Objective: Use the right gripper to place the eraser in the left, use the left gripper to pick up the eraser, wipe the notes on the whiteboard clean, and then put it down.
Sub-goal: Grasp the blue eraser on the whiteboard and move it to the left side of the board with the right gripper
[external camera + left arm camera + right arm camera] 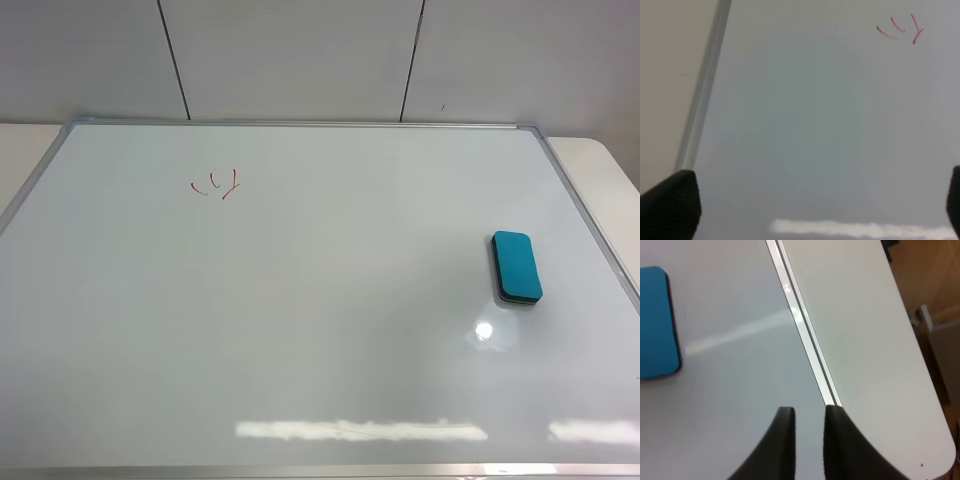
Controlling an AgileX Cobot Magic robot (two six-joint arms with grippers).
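Observation:
The whiteboard [320, 330] fills the exterior high view. The teal eraser [517, 266] lies flat on its right side, near the right frame. The red notes [216, 184] are a small scribble at the upper left. Neither arm shows in the exterior high view. In the left wrist view the left gripper [815, 200] is open and empty, its fingers [670, 205] wide apart over the board, with the notes [901, 29] well ahead of it. In the right wrist view the right gripper [809, 415] is partly open and empty above the board's frame edge, apart from the eraser [655, 322].
The board's silver frame [805, 335] runs beside a beige table [865, 340] with a rounded corner; the floor [935, 270] shows beyond it. A panelled wall [300, 60] stands behind the board. The left frame edge [702, 95] is near the left gripper.

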